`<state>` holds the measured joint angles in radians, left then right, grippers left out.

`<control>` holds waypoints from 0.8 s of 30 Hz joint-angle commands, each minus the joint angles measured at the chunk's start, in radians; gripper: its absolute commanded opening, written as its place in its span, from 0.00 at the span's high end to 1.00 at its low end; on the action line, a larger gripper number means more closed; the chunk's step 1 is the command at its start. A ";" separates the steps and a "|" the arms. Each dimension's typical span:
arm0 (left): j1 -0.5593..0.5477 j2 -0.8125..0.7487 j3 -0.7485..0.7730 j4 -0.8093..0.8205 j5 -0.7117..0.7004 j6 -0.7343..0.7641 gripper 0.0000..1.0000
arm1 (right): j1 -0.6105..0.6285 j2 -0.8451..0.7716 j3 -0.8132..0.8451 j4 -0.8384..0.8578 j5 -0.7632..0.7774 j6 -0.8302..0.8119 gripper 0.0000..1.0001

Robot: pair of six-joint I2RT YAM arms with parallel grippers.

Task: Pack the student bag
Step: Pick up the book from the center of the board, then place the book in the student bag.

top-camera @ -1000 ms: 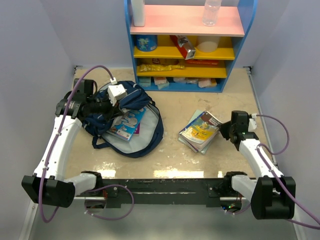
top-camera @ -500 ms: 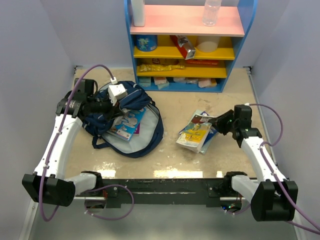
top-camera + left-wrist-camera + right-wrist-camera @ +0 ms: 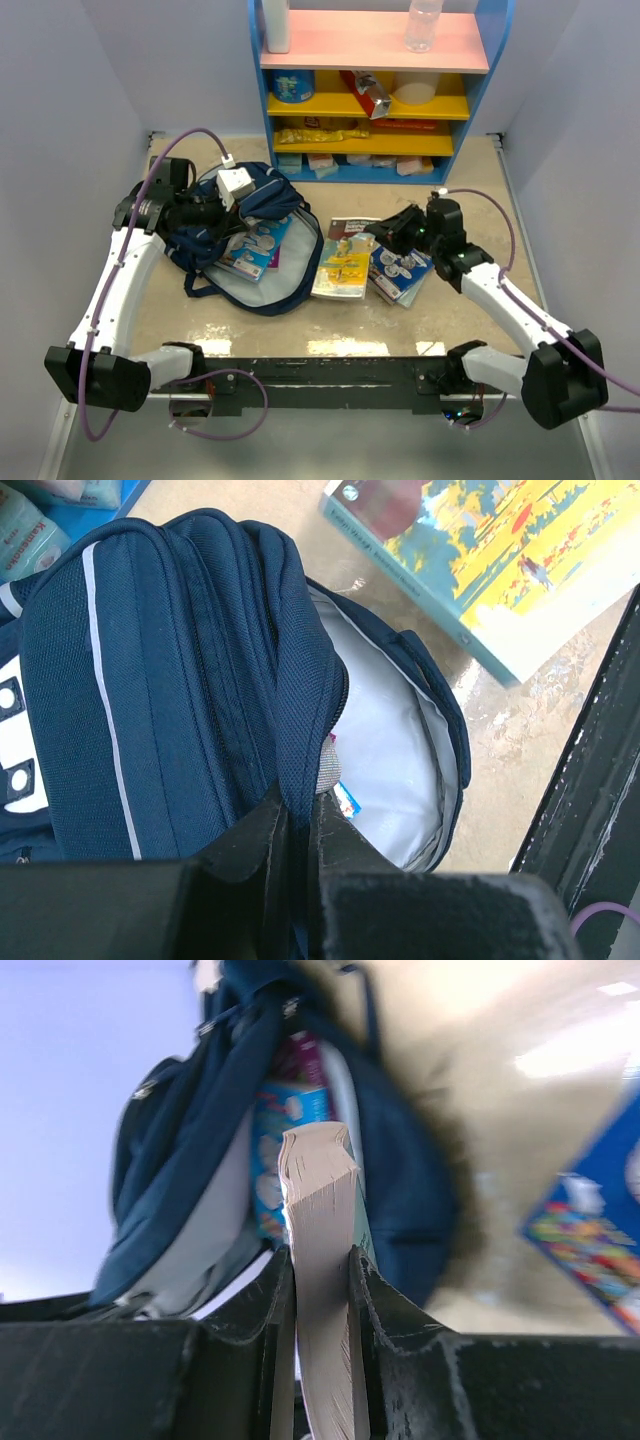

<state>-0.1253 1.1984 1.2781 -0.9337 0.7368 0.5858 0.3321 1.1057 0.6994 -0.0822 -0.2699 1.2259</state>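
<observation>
Right hand (image 3: 318, 1260) outstretched, clamped on book (image 3: 343, 265)

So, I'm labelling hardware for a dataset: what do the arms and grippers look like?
The left arm and right arm have white shells with black joints. A purple cable runs along each. The left gripper and right gripper are black, with wedge-shaped fingers.

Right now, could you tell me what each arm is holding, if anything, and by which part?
Left jaws pinch the student bag by its opening's rim; right jaws clamp a book by one edge.
</observation>
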 commanded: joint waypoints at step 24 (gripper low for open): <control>-0.005 -0.040 0.093 0.038 0.095 0.017 1.00 | 0.389 0.658 0.377 0.610 0.266 0.360 1.00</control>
<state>-0.1246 1.1992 1.3113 -0.9611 0.7254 0.5888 0.6838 1.7992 1.0328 0.3691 -0.1028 1.5093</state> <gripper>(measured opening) 0.090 0.221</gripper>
